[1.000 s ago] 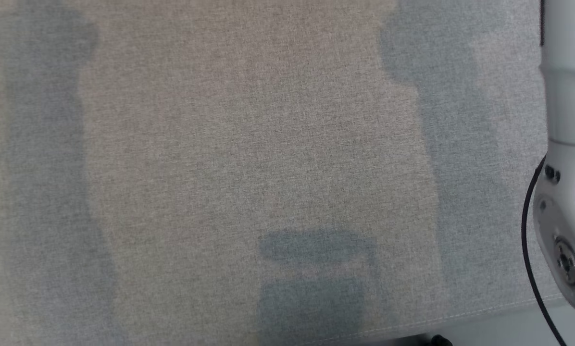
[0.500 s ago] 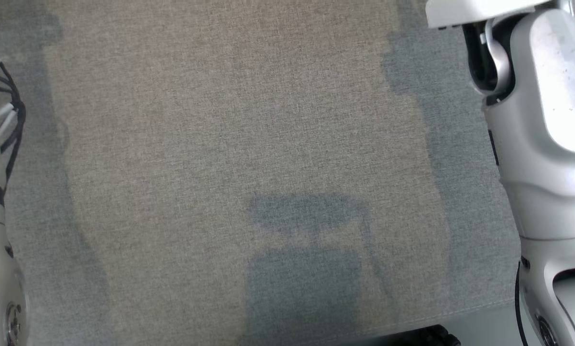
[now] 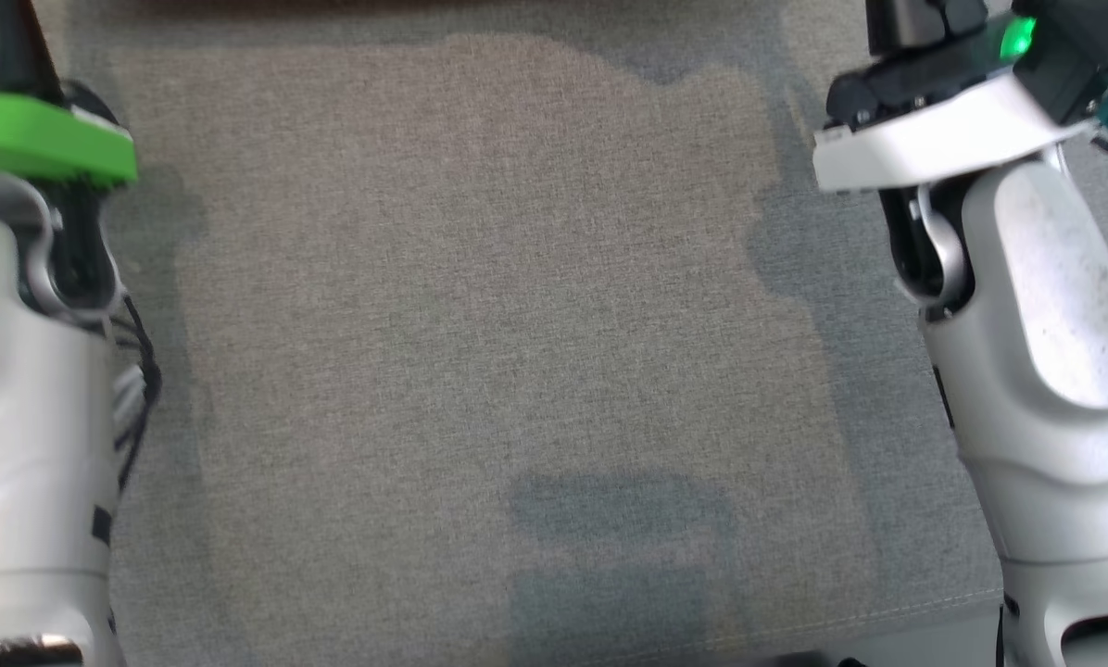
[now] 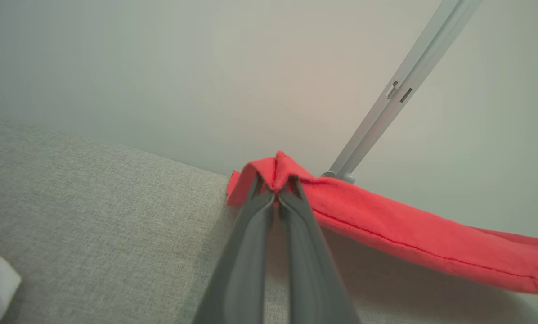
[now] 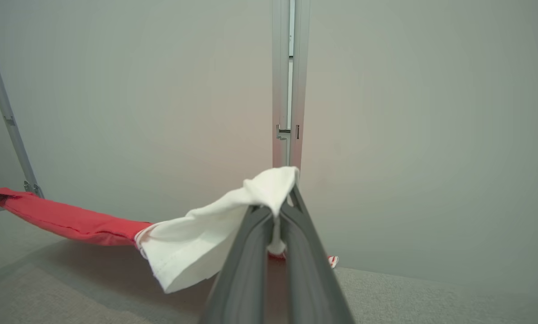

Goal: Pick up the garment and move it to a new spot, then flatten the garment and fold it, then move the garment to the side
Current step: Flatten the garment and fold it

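Observation:
The garment [image 4: 408, 234] is red with a white part [image 5: 197, 243] and hangs stretched in the air between my two grippers, above the grey fabric surface [image 3: 480, 278]. In the left wrist view my left gripper [image 4: 275, 191] is shut on a bunched red corner. In the right wrist view my right gripper [image 5: 280, 207] is shut on the white part, and the red band [image 5: 71, 220] runs off to the left. In the head view my left forearm [image 3: 35, 371] and right forearm [image 3: 1026, 324] rise along the two sides.
A pale wall [image 5: 408, 112] stands close behind the garment, with an upright aluminium post [image 5: 289, 81] and a slanted one [image 4: 399, 94]. The surface's front seam and edge [image 3: 887, 616] run along the lower right of the head view.
The head view has shifted, so the camera has moved. Both forearms have come much further into it and now reach up its left and right sides.

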Controlling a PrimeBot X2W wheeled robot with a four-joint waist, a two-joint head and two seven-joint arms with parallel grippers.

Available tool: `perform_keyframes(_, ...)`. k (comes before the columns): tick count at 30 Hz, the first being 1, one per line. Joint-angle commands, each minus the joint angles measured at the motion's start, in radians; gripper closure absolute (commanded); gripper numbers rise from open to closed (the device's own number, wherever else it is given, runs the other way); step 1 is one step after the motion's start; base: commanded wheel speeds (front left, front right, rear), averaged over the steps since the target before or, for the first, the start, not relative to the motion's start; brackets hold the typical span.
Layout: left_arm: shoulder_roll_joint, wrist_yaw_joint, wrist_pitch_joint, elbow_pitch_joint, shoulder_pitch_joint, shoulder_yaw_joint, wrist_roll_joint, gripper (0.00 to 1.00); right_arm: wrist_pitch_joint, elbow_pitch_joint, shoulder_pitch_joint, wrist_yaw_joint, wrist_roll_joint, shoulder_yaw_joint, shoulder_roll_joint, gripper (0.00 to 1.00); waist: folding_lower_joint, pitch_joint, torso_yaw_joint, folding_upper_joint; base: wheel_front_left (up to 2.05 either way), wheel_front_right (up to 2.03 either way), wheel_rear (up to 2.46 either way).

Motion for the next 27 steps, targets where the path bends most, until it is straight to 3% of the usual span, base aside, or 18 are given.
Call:
perform_keyframes(1, -0.004, -0.003, -0.006, -0.008, 0.035, 0.003, -0.006, 1.0, -0.005, -0.007, 0.028, -0.002, 0.009, -0.007, -0.005, 1.0, -0.0001, -0.027, 0.009, 0.0024, 0.0, 0.0, 0.0)
perform_keyframes(17, -0.099, -0.003, -0.017, -0.16, 0.524, 0.036, -0.037, 1.0, -0.005, -0.133, 0.481, -0.002, 0.048, -0.092, -0.016, 1.0, -0.0001, -0.232, 0.037, 0.0024, 0.0, 0.0, 0.0)
perform_keyframes(27, -0.178, -0.003, -0.017, -0.296, 0.825, 0.039, -0.051, 1.0, 0.0, -0.221, 0.827, -0.002, 0.077, -0.084, 0.025, 1.0, -0.0001, -0.361, 0.029, 0.0024, 0.0, 0.0, 0.0)
